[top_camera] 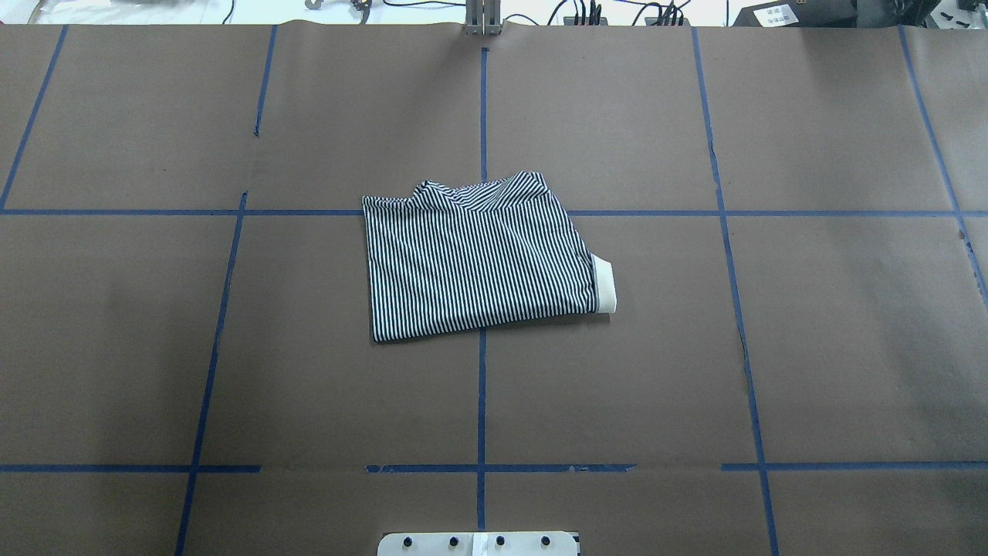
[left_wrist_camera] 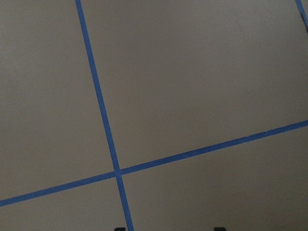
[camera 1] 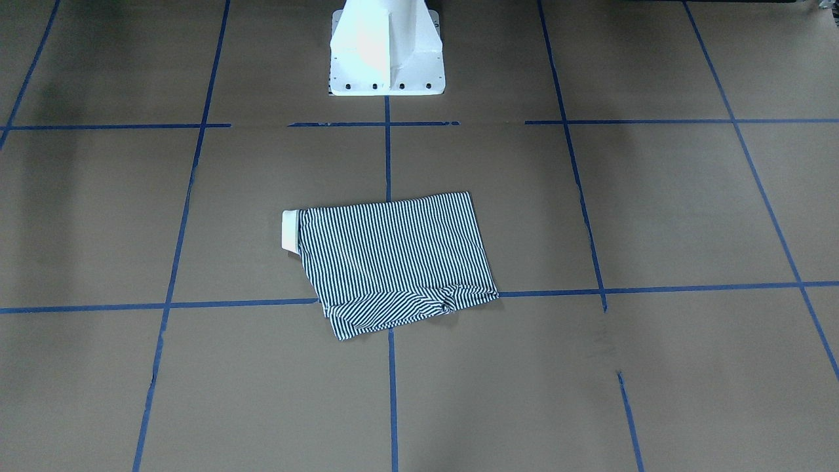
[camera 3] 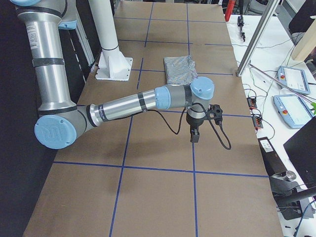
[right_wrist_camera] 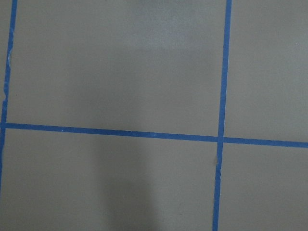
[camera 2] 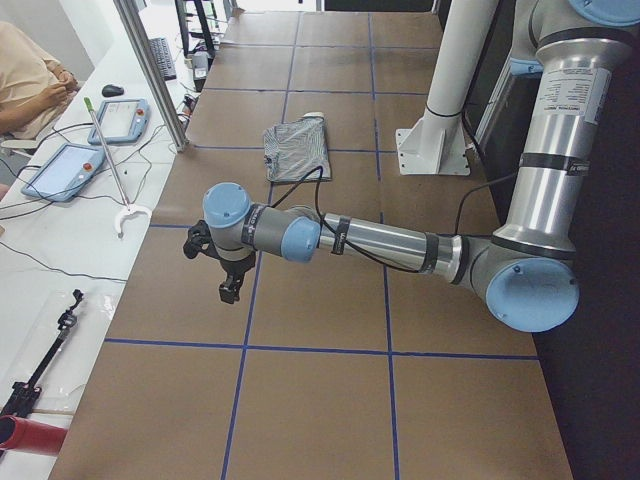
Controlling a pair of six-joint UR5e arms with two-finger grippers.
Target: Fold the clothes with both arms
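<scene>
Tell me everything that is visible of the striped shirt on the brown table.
The navy-and-white thin-striped polo shirt lies folded into a rough rectangle, flat near the middle of the brown table. Its cream collar sticks out toward the robot's right. The far edge is rumpled. Only the table touches it.

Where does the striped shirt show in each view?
Front-facing: shirt centre, collar left.
Overhead: shirt centre, collar right.
Exterior left: shirt upper middle.
Exterior right: shirt upper middle.
Left wrist: not in it.
Right wrist: not in it.
Shared landmark: white pedestal base.
</scene>
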